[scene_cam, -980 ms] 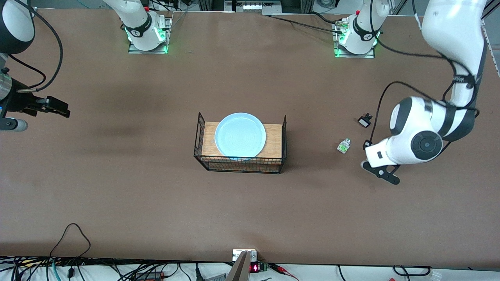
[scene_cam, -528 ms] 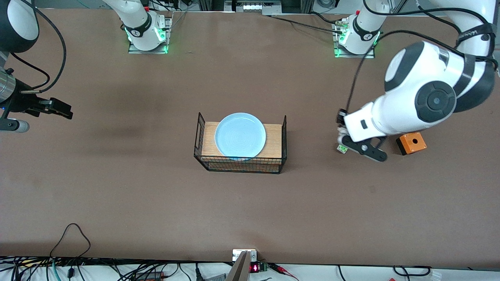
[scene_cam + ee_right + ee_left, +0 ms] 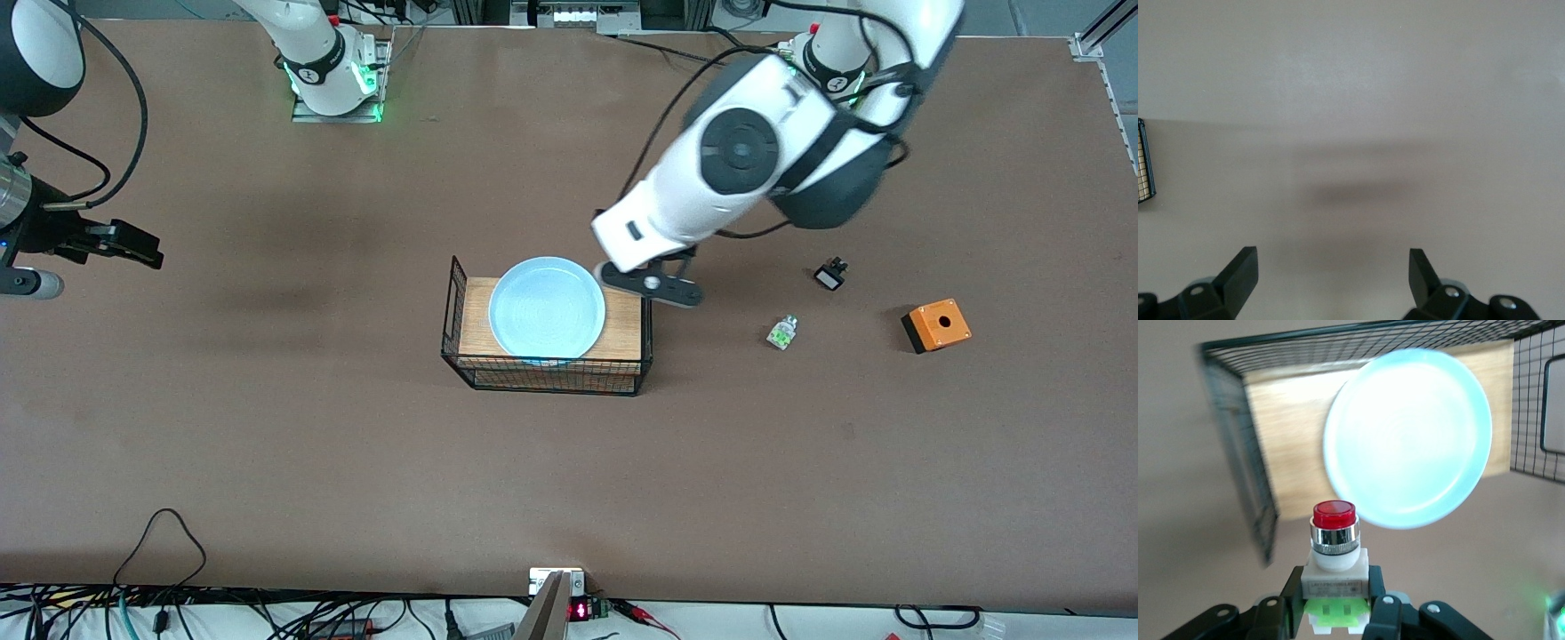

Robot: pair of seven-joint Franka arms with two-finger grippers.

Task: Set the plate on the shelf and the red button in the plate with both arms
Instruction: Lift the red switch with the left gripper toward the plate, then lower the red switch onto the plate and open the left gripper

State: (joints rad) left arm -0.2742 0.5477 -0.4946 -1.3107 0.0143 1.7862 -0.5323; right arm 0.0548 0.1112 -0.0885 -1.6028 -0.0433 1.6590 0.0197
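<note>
The pale blue plate (image 3: 547,308) lies on a wooden board (image 3: 625,322) inside a black wire basket (image 3: 460,307) mid-table. My left gripper (image 3: 653,286) hangs over the basket's end toward the left arm's base. The left wrist view shows it (image 3: 1335,595) shut on the white-and-green body of the red button (image 3: 1334,543), red cap pointing outward, with the plate (image 3: 1408,437) just ahead of it. The front view hides the button under the hand. My right gripper (image 3: 133,247) waits open over bare table at the right arm's end, its fingers (image 3: 1241,270) holding nothing.
On the table toward the left arm's end lie a white-green part without a red cap (image 3: 782,332), a small black part (image 3: 830,274) and an orange box with a hole (image 3: 935,325). The basket's wire walls (image 3: 1238,460) stand up round the board.
The left arm has swung from beside the orange box across to the basket, carrying the red button. The orange box and loose parts show again. The right arm has barely moved.
</note>
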